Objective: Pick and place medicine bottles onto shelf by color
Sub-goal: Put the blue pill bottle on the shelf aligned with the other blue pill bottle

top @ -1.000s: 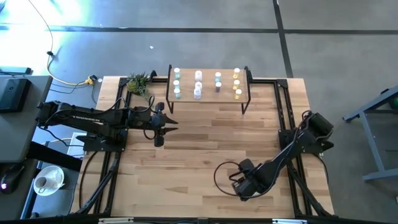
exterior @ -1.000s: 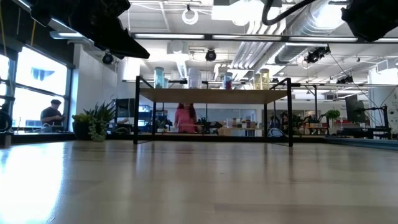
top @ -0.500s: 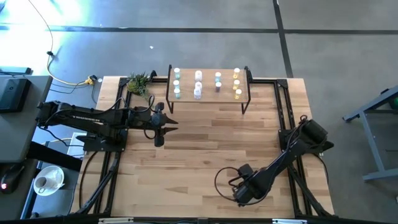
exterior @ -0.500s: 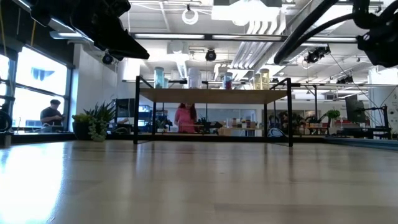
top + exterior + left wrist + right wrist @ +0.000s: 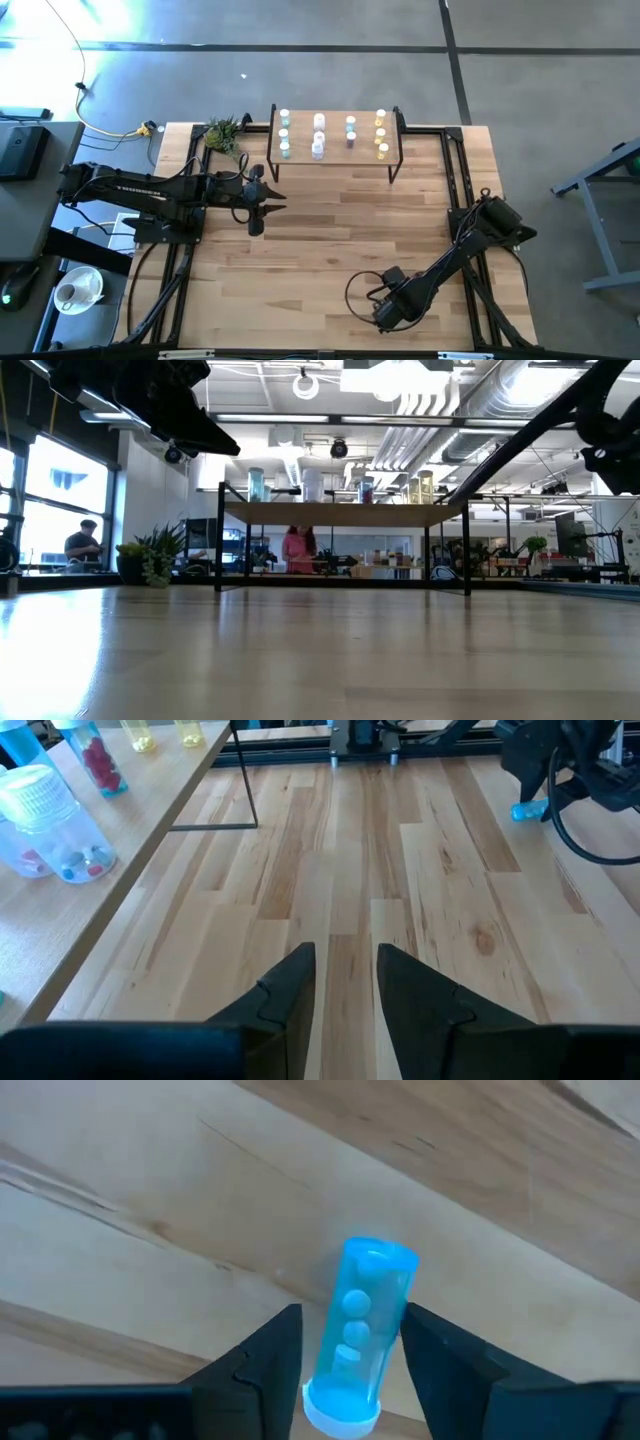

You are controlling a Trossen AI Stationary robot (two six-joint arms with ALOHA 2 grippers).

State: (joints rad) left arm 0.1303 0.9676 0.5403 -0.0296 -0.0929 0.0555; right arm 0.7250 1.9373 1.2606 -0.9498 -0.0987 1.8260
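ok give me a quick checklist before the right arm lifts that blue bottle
1. Blue bottle sits between the right pincer fingers: ok.
2. Fingers actually clamped on it: cannot tell, a sliver of gap shows on each side.
3. Bottle upright: not ok, it lies on its side on the table.
4. Free spot on the shelf: ok, visible from above.
5. Left pincer out of the way: ok, open and empty, over the table's left side in the high view.
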